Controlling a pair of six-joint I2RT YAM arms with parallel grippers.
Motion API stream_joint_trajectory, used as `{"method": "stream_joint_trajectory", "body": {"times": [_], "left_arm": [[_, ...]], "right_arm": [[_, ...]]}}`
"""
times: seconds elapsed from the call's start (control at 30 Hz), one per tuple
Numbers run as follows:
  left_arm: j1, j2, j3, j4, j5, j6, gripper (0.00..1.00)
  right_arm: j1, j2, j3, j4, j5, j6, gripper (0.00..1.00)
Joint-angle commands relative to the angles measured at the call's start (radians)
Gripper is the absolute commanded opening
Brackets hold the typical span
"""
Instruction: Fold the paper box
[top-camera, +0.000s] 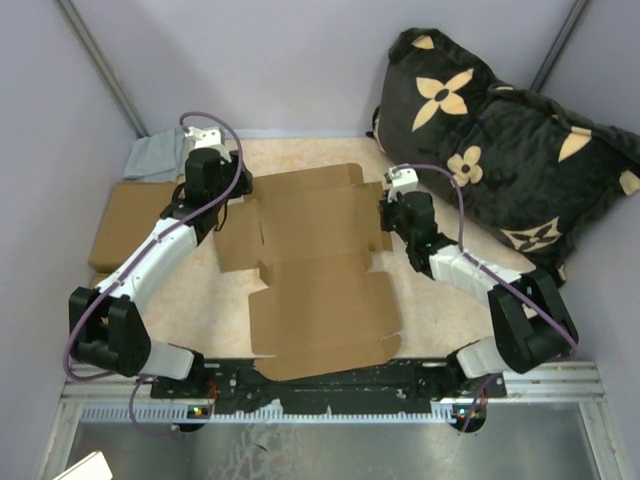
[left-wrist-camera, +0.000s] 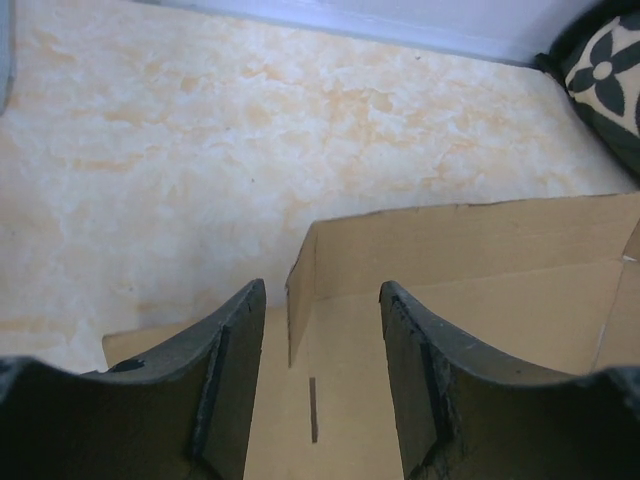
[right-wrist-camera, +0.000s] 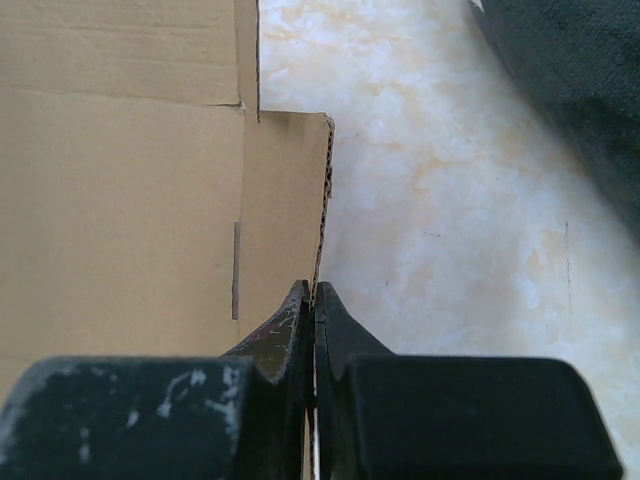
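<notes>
The box lies opened flat on the tabletop, centred between the arms, its near edge by their bases. The right tool is pinched tight on its right flap. The left tool stands partly wide, straddling the raised left flap. A pillow lies far right.

Black flower-print cushion far right; grey cloth beside brown cardboard block left.
</notes>
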Motion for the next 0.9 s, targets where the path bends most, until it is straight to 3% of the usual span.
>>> {"method": "stream_joint_trajectory", "body": {"times": [0.0,0.2,0.4,0.5,0.7,0.8,0.87], "left_arm": [[0.005,0.046,0.074,-0.048,0.027,0.067,0.56],[0.012,0.130,0.180,-0.174,0.033,0.099,0.55],[0.019,0.149,0.191,-0.190,0.089,0.109,0.49],[0.024,0.159,0.207,-0.210,0.119,0.107,0.38],[0.024,0.148,0.181,-0.214,0.181,0.106,0.00],[0.024,0.132,0.149,-0.206,0.202,0.105,0.00],[0.023,0.110,0.127,-0.202,0.217,0.104,0.00]], "right_arm": [[0.010,-0.077,-0.035,0.139,0.005,-0.016,0.00],[0.010,-0.135,-0.078,0.146,0.010,-0.013,0.00],[0.012,-0.173,-0.098,0.148,0.000,-0.012,0.00],[0.012,-0.171,-0.093,0.134,-0.001,-0.012,0.00],[0.012,-0.161,-0.085,0.123,-0.002,0.004,0.00],[0.012,-0.155,-0.063,0.089,-0.002,0.026,0.03],[0.012,-0.148,-0.020,0.005,0.002,0.049,0.17]]}}
